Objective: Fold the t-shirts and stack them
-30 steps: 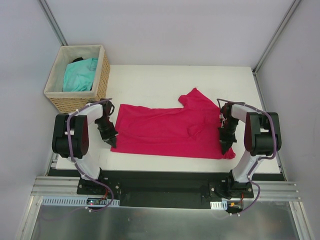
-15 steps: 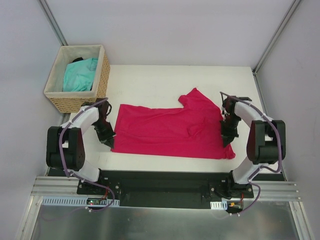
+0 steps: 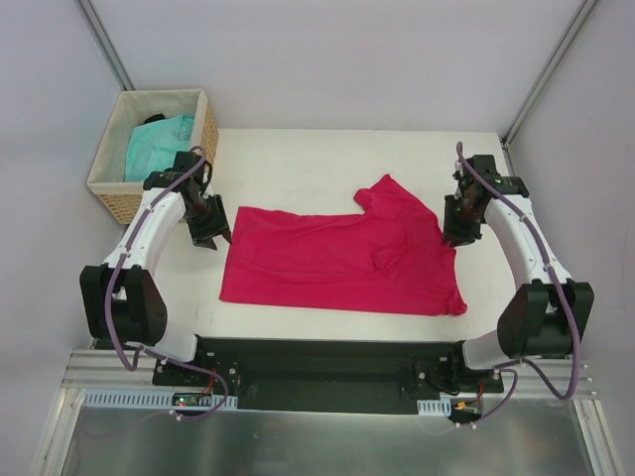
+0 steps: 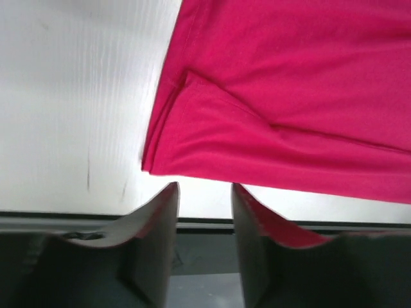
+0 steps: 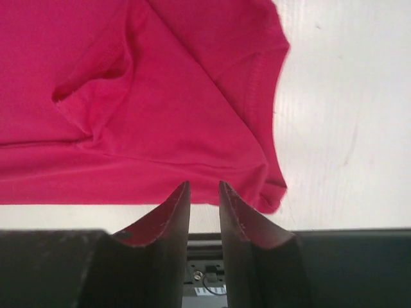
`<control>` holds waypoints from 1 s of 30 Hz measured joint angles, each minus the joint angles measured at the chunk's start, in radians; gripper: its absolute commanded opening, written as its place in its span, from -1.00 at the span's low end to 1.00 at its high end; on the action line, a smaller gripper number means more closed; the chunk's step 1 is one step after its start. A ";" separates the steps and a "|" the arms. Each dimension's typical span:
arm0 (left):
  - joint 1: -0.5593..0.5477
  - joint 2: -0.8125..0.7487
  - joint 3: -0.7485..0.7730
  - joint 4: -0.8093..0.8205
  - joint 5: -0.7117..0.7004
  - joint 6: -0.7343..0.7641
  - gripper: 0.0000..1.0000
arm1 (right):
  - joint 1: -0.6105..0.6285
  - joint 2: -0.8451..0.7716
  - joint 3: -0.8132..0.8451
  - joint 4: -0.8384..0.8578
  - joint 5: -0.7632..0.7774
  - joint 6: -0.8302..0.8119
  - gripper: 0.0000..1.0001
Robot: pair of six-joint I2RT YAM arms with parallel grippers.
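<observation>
Crimson-pink short-sleeved fabric t-shirt [image 3: 337, 263] lies partly folded on white table [image 3: 317, 159], one sleeve pointing to far side, small wrinkled fold near right end. Turquoise fabric t-shirt [image 3: 159, 147] bunched inside woven wicker basket [image 3: 205, 149] at far left. Left gripper [image 4: 204, 189] near pink shirt's far left corner, jaws partly apart, nothing between them. Right gripper [image 5: 203, 186] at shirt's right edge, jaws parted by narrow gap, gripping nothing

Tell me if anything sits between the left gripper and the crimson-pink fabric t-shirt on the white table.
Nothing visible does: the left gripper hangs beside the edge of the crimson-pink fabric t-shirt, only bare white table between.
</observation>
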 measured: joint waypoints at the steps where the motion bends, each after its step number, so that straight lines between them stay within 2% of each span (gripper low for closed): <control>1: 0.000 0.016 0.003 0.016 0.005 0.012 -0.06 | -0.001 0.024 -0.008 0.027 -0.020 -0.002 -0.40; 3: 0.004 0.049 0.013 0.050 0.021 0.029 0.02 | -0.002 0.078 -0.012 0.073 -0.058 -0.010 -0.34; 7: 0.021 0.140 0.055 0.138 0.079 0.067 0.02 | -0.011 0.206 0.027 0.147 -0.148 -0.027 -0.32; 15: 0.039 0.344 0.204 0.237 0.161 0.132 -0.03 | -0.020 0.477 0.294 0.256 -0.227 -0.043 -0.31; 24: 0.053 0.362 0.267 0.253 0.231 0.147 -0.03 | -0.017 0.737 0.526 0.288 -0.219 -0.079 -0.35; 30: 0.059 0.362 0.272 0.254 0.258 0.145 -0.03 | -0.003 0.857 0.612 0.258 -0.202 -0.092 -0.35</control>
